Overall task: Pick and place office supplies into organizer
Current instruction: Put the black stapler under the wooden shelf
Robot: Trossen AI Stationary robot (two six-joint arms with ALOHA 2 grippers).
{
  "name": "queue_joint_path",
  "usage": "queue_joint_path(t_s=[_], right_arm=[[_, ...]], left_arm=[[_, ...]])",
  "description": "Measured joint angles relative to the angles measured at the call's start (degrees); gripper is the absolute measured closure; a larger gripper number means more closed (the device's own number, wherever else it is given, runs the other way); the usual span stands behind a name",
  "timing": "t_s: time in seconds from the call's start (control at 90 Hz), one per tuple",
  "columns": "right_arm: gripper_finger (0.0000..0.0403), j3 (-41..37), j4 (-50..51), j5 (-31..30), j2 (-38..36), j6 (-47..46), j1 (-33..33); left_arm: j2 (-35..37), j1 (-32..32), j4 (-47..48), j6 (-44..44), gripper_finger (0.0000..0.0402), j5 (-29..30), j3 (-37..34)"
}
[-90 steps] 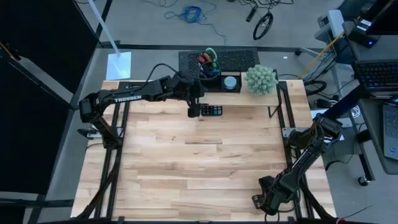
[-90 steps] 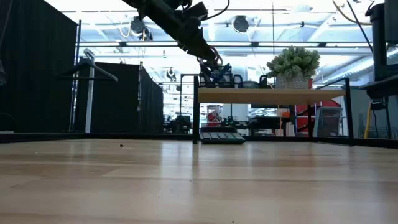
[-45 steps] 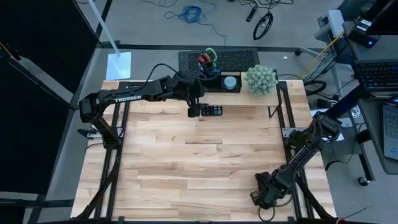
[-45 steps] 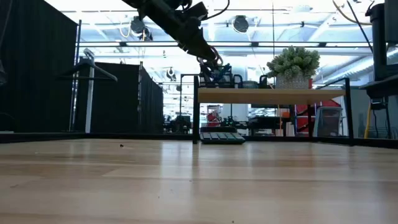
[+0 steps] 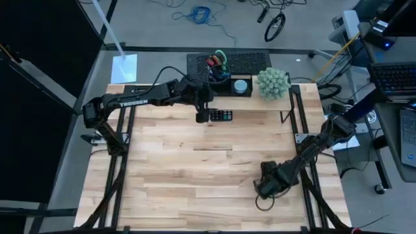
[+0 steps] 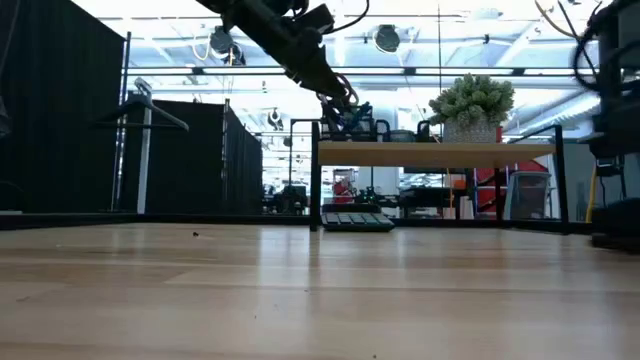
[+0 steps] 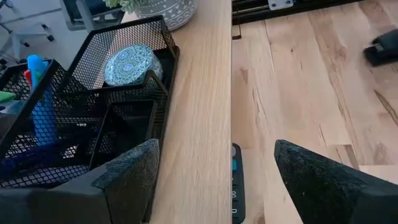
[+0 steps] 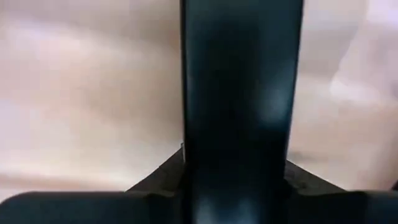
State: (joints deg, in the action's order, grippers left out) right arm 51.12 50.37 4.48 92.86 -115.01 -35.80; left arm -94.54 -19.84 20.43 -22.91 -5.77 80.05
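High view: the left gripper (image 5: 207, 97), its 2 fingers spread and empty, hovers beside the black mesh organizer (image 5: 229, 81), which holds scissors (image 5: 216, 62), blue pens (image 7: 41, 99) and a blue-grey disc (image 5: 241, 85). Right gripper (image 5: 265, 185), pressed together, sits low over the table (image 5: 175, 162).

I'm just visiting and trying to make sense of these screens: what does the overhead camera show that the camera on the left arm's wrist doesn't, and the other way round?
Only the high view shows the whole table, both arms, the scissors standing in the organizer, and the whole right gripper low over the table's near right part.

Only the left wrist view shows the left gripper open and empty, the organizer's mesh compartments up close, and the patterned top of the blue-grey disc.

Both show the organizer, the disc, the wooden shelf and part of the calculator.
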Motion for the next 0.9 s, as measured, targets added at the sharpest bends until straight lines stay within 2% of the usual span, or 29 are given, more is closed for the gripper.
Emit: queue_joint_path(t_s=[0.144, 0.289, 0.456, 0.656, 0.9], right_arm=[[0.0292, -0.03, 1.58, -1.26, -0.57, 5.43, 4.72], [0.03, -0.45, 3.11, -6.08, -2.02, 9.63, 9.37], [0.03, -4.08, 2.92, -6.19, -4.98, 11.12, 14.19], [0.0299, -10.34, 1.36, -5.91, -10.91, 12.58, 19.24], [0.0295, -17.96, 0.12, -9.62, -20.42, 14.93, 26.31]], left_arm=[[0.0, 0.0, 0.71, -0.03, 0.0093, 0.01, 0.0], [0.0, 0.0, 1.05, -0.03, 0.0093, 0.01, 0.0], [0.0, 0.0, 1.41, -0.03, 0.0093, 0.01, 0.0], [0.0, 0.0, 1.66, -0.06, 0.0093, 0.01, 0.0], [0.0, 0.0, 1.59, -0.36, 0.0093, 0.01, 0.0]])
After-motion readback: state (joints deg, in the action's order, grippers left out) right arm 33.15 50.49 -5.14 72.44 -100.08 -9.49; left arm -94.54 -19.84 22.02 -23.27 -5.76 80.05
